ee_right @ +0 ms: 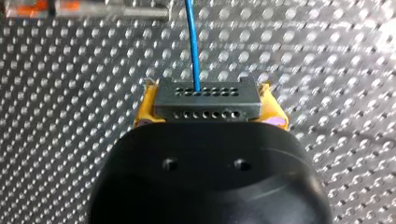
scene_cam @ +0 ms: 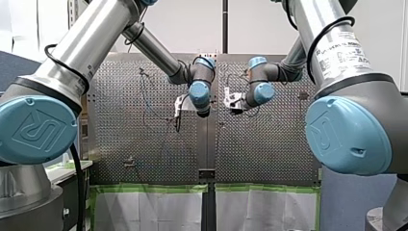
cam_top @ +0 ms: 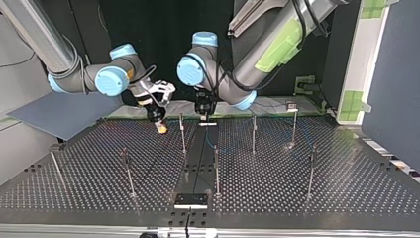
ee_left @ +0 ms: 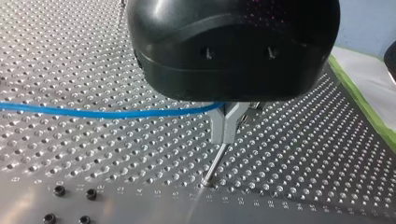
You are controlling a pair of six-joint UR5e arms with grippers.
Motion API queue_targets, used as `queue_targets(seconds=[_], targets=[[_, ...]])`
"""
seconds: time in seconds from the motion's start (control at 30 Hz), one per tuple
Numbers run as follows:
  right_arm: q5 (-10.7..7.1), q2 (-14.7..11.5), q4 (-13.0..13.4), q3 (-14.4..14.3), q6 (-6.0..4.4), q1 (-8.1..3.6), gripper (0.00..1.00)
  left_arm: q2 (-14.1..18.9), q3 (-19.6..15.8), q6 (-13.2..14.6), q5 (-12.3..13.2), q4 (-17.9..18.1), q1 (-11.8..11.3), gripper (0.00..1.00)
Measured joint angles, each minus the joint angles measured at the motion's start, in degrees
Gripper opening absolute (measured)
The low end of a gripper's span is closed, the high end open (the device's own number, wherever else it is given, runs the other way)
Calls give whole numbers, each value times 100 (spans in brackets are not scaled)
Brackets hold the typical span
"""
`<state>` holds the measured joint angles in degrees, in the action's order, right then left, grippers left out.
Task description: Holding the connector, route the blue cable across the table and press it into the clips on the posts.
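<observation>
My left arm [cam_top: 267, 47] enters the top view at one o'clock and slopes down to a folded wrist near the middle. The left gripper [cam_top: 206, 118] therefore points almost straight down at the far part of the bench [cam_top: 346, 188]. In its own wrist view the metal fingers [ee_left: 218, 126] are pressed together with the blue cable [ee_left: 102, 113] pinched between them. The cable runs off sideways just above the perforated surface, and a thin post [ee_left: 214, 167] stands directly under the fingertips.

My right arm [cam_top: 44, 44] enters at eleven o'clock with its wrist turned inward, and the right gripper [cam_top: 159, 124] tilts down toward five o'clock. Its yellow pads [ee_right: 142, 114] clamp the two ends of the dark connector [ee_right: 205, 100]. From the connector's hole-studded face the cable leads straight ahead over the bench.

The two grippers are near each other but apart, and in the top view one of the posts [cam_top: 182, 134] shows between them.

Toward six o'clock in the top view the bench spreads wide, broken only by more upright posts scattered from eight o'clock round to four o'clock. A black block [cam_top: 190, 200] sits at the six o'clock edge. A grey board [cam_top: 59, 114] overlaps the corner at nine o'clock, and a blue panel [cam_top: 391, 74] stands just beside the three o'clock edge. Green tape [scene_cam: 149, 188] lines the bench edge at six o'clock in the front view.
</observation>
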<state>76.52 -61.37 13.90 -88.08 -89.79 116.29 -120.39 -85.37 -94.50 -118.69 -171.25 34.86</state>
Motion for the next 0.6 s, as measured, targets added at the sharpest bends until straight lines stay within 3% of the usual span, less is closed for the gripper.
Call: queue_targets(seconds=[0.17,0.3,0.6], targets=[[-20,3,171,-209,31,-119,0,-129,-43,104,31,99,32,0],[-147,4,269,-292,42,-183,0,-227,-58,117,72,161,58,0],[-254,14,300,-430,73,-206,0,-258,-109,104,156,211,111,0]])
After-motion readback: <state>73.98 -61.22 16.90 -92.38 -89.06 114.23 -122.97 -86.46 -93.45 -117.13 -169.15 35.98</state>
